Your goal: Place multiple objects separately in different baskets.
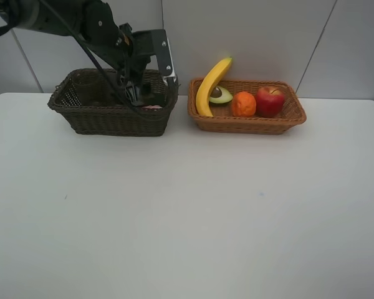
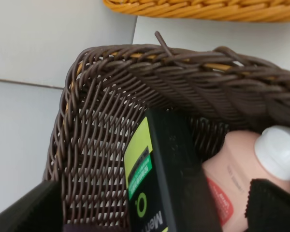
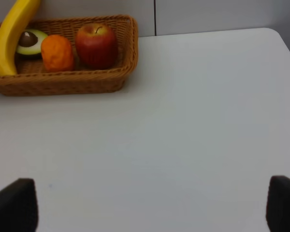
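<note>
Woven dark brown wicker forms the deeper basket (image 1: pixel 112 118) on the white counter (image 1: pixel 187 212), and the left arm reaches down into its right end, where the left gripper (image 1: pixel 137 93) hangs with its fingers (image 2: pixel 275 208) spread wide and released, grasping nothing. In the left wrist view the black box with a green label lies inside this basket, touching a small pink white-capped bottle (image 2: pixel 241 169) just beside it, both close to the woven corner wall. Just to the right stands the shallower light orange-brown basket (image 1: pixel 246 121), near the dark one but apart from it. It holds a yellow banana (image 1: pixel 210 84) leaning up over its back rim, a halved avocado (image 1: pixel 221 94) beside the banana, an orange (image 1: pixel 243 104) and a red apple (image 1: pixel 270 101) at the right. The right gripper (image 3: pixel 145 208) hovers over bare counter, well apart from the baskets, its fingers (image 3: pixel 14 203) spread wide and holding nothing
</note>
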You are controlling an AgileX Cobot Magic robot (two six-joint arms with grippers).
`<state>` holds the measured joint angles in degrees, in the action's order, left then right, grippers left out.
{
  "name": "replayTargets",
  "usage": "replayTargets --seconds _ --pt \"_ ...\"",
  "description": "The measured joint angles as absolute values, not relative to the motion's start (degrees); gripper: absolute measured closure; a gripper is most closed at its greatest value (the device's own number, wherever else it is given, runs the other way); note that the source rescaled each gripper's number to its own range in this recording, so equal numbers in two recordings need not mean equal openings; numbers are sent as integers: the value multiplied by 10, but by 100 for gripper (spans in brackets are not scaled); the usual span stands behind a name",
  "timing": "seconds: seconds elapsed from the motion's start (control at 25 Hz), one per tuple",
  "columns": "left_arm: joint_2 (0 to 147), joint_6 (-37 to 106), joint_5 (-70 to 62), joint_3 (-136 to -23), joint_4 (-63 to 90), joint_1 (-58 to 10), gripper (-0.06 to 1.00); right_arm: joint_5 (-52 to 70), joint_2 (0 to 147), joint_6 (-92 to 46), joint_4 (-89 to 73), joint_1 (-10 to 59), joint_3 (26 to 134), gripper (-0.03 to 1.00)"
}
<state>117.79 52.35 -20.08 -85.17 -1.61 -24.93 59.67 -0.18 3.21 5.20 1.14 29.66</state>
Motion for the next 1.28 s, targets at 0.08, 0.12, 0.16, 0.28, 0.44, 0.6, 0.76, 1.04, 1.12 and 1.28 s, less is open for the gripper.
replayTargets --seconds 0.08,0.12,0.16,0.28,0.44,0.6,0.76,1.04,1.12,1.28 --pt "1177 511 -201 -852 -14 -249 -5 597 -2 32 52 11 297 -3" --pt "1175 509 -201 -852 -14 -249 -5 597 -2 32 52 11 297 -3" --pt "1172 508 -201 -852 -14 -249 -5 597 -2 32 52 11 297 -3" --pt "1158 500 -207 -852 -14 -249 -5 597 -2 32 52 11 297 -3" --pt "1129 484 -234 -852 -12 -249 -5 597 -2 32 52 11 297 -3" --pt "1103 440 -277 -852 -12 -249 -5 597 -2 32 52 11 297 -3" --pt "1074 361 -323 -852 -12 -249 -5 597 -2 32 52 11 297 -3" --pt "1013 223 -436 -852 -24 -249 -5 597 -2 32 52 11 297 -3" --pt "995 205 -480 -852 -33 -249 -5 597 -2 32 52 11 297 -3" --pt "953 182 -561 -851 -44 -249 -5 597 -2 32 52 11 297 -3"
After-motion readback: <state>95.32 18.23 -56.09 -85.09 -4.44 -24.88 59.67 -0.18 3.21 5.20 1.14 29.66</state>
